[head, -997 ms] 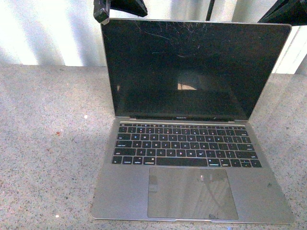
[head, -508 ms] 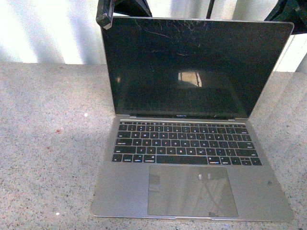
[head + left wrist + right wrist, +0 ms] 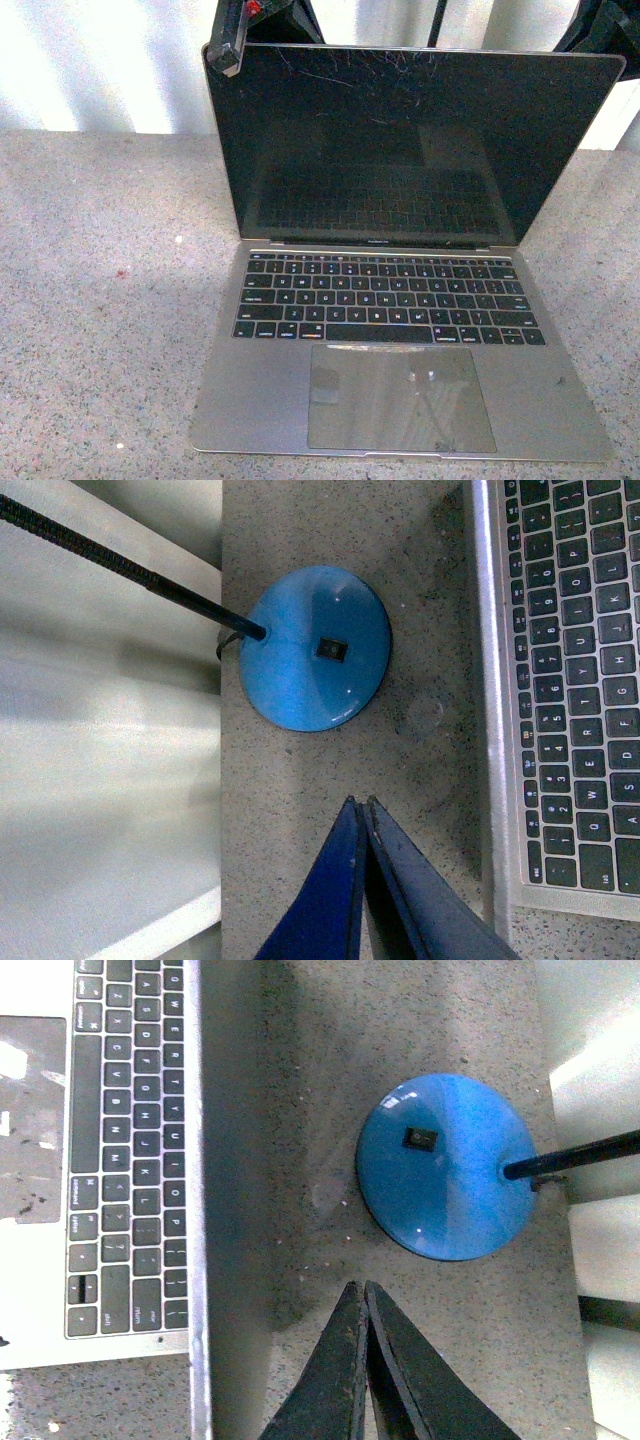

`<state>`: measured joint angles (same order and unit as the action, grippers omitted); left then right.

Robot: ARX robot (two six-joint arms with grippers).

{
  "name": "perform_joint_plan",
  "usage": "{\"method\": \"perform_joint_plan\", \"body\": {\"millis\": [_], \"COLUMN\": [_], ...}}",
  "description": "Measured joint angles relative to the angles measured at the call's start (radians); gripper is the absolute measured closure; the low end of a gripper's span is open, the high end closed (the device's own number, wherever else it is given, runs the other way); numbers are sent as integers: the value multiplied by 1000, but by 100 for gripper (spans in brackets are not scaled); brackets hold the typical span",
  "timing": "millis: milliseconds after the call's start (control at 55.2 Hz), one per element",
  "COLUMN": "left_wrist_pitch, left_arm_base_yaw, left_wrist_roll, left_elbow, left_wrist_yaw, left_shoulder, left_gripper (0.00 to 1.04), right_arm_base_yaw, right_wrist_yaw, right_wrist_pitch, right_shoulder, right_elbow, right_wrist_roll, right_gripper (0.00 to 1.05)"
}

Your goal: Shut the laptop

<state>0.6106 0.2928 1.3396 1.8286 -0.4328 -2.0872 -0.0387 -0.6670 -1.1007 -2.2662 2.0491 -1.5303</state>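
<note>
– On speckled grey surface [image 3: 100, 300]: slim silver-grey metal laptop [image 3: 400, 330], lid up?
– Confirmed. Left pincer [image 3: 358, 805] clenched, empty, at lid's top left corner; right pincer [image 3: 360, 1290] clenched, empty, behind lid's right end.

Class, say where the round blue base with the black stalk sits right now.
In both wrist views the blue base stands on the speckled table behind the open laptop, between its lid and the pale wall.

Likely an office or lab desk — a speckled grey countertop [image 3: 100, 300], pale wall panels [image 3: 100, 60] behind, a blue round lamp base [image 3: 315, 648] with a black stalk [image 3: 80, 545]
</note>
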Motion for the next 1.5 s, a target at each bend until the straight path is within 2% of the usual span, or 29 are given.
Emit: {"method": "perform_joint_plan", "body": {"millis": [598,1052,1342,1505], "left_wrist_pitch": [40,26,-98,-116], "left_arm_base_yaw": [17,29,48,52], "left_wrist_roll": [16,33,143,158], "left_elbow": [-41,-156,-296,-332], "left_wrist_yaw": [-14,-15,11,8], "left_shoulder": [31,110,167,172], "left_gripper": [101,101,101,101], "right_arm_base_yaw": [27,42,60,67], "right_wrist_yaw": [32,61,83,86], "right_wrist_pitch": [-130,-82,-55,-47], "right_shoulder": [78,127,145,153], "right_elbow": [-30,-171,-241,-263], "right_wrist_roll": [-45,-44,-32,-25], "right_gripper": [102,102,102,102]}}
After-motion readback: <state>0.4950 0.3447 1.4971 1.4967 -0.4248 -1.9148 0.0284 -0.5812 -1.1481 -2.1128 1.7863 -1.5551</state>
